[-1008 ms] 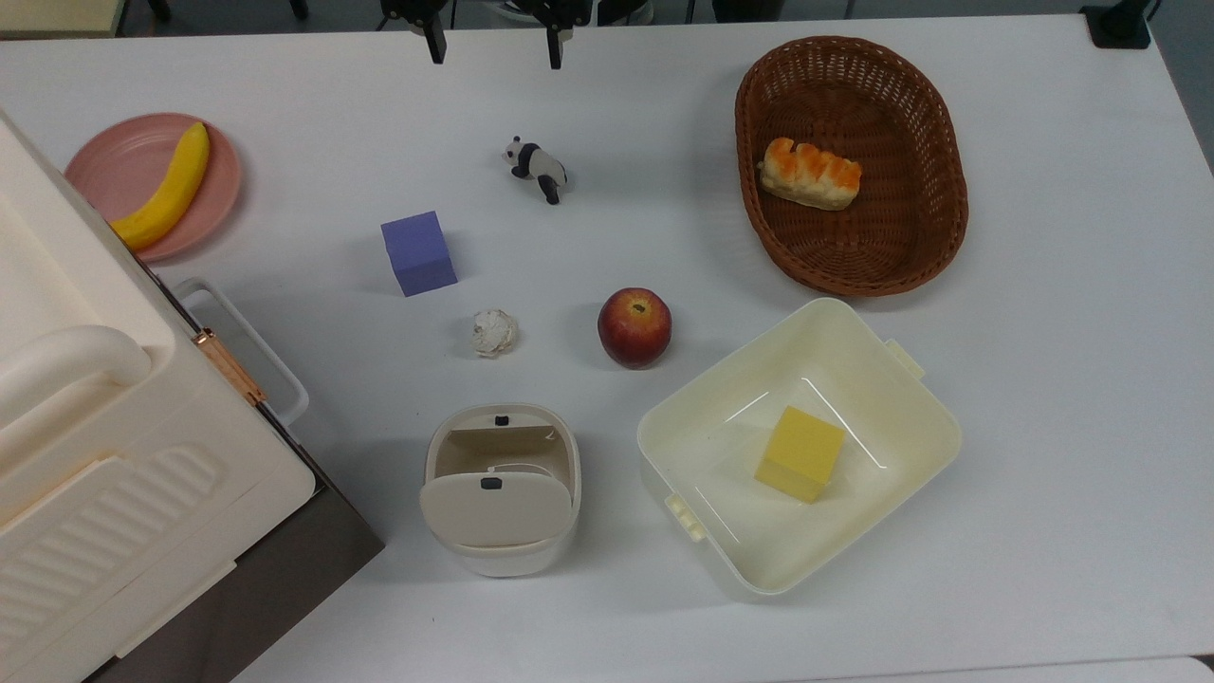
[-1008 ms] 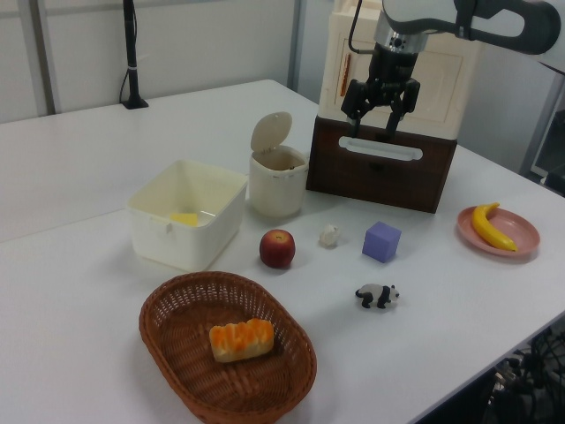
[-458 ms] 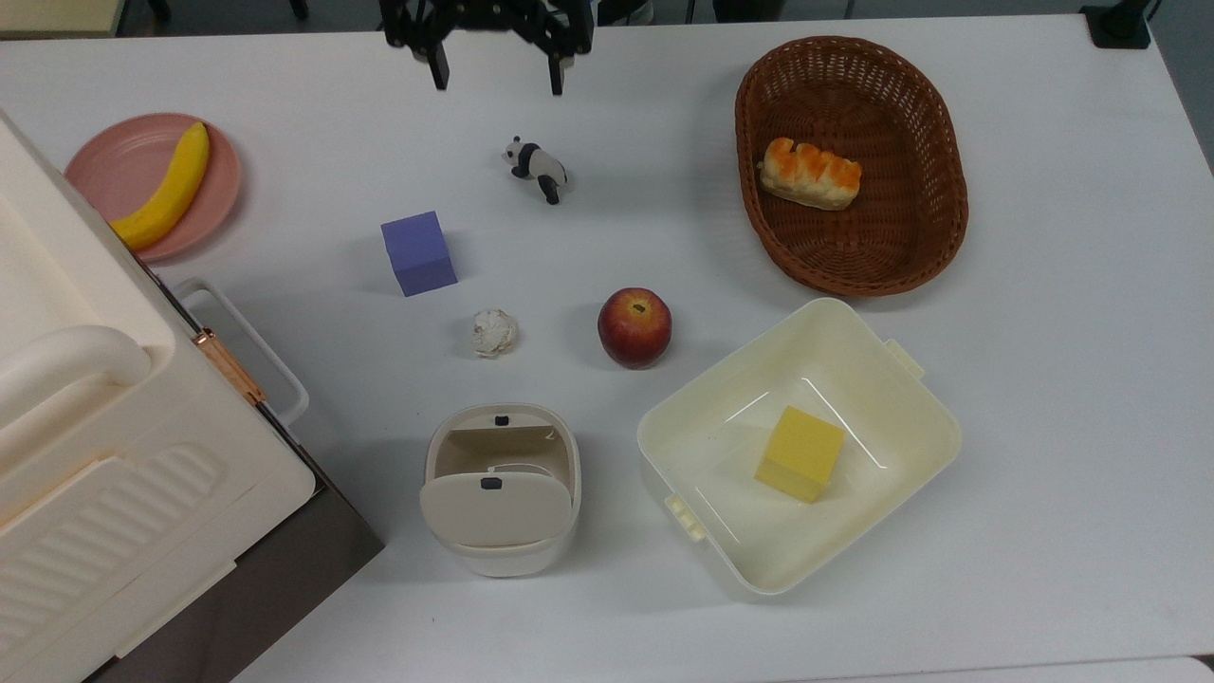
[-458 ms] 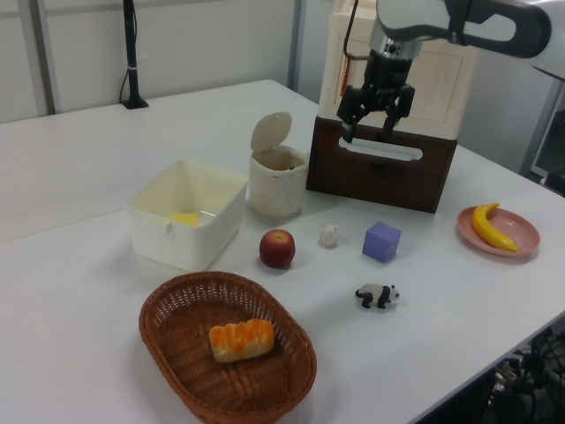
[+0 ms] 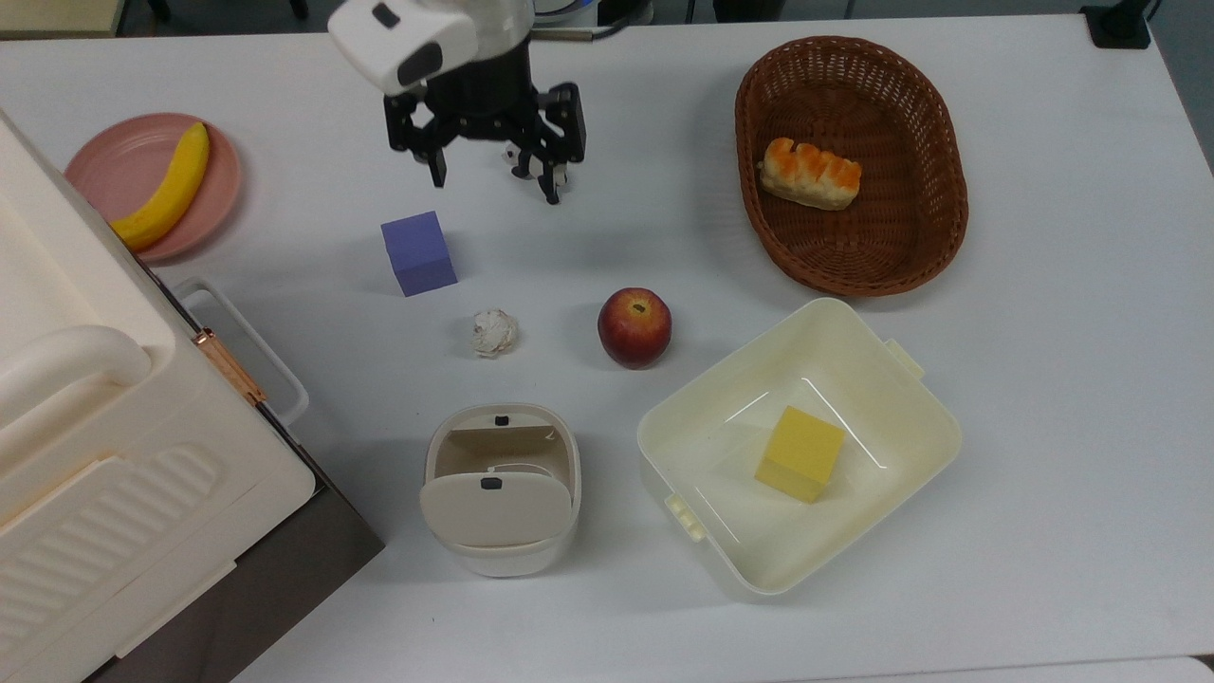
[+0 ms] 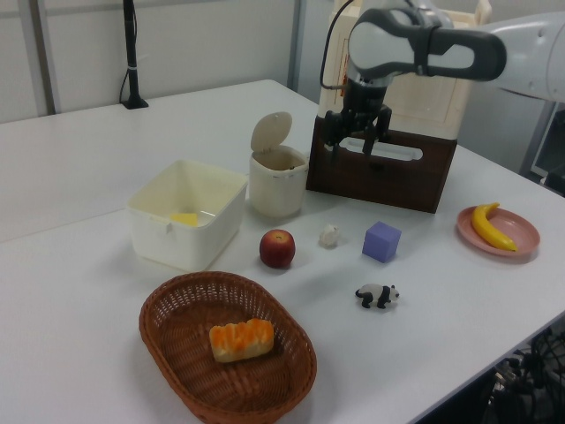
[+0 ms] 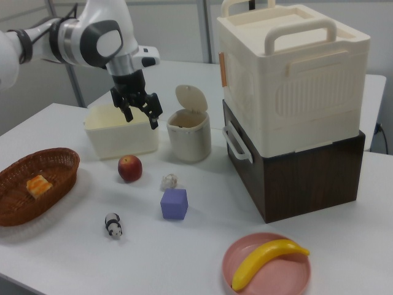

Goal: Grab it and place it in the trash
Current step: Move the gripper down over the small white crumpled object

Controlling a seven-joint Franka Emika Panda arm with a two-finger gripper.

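The black two-finger hand (image 5: 493,180) hangs with fingers spread wide, holding nothing, above the white desk (image 5: 1043,379); the small crumpled white paper ball (image 5: 494,332) lies between the purple cube (image 5: 418,252) and the cream-white bin with flap lid (image 5: 500,489).

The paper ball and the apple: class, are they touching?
Apart. The top view shows bare table between the paper ball and the apple.

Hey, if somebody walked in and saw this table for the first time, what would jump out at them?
Probably the white arm with its black pincer open in mid-air, above the little panda figure. Next, the big cream box on a dark base, towering at the right view's right, beside the small open bin. For colour: the banana on its pink plate, the red apple.
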